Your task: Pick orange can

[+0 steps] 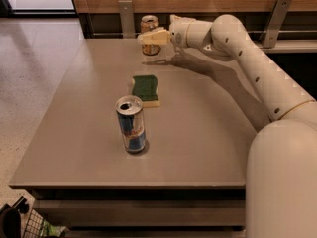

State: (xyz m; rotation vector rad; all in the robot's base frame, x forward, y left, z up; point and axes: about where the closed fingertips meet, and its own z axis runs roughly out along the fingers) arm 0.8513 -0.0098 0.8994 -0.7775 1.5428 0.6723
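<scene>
The orange can (149, 23), short with an orange-and-tan body and a silver rim, stands upright at the far edge of the table (203, 128), near its middle. My gripper (148, 35) reaches in from the right at the height of the can's body and lies across the can's front, level with its middle. The can's base rests on the table. My cream arm (257, 68) stretches from the lower right across the right side of the table.
A taller blue-and-silver can (132, 125) stands open-topped near the table's front. A green sponge (145, 89) lies between the two cans. A wooden wall with metal brackets (127, 15) runs behind the table. A wire basket (27, 224) sits on the floor at the lower left.
</scene>
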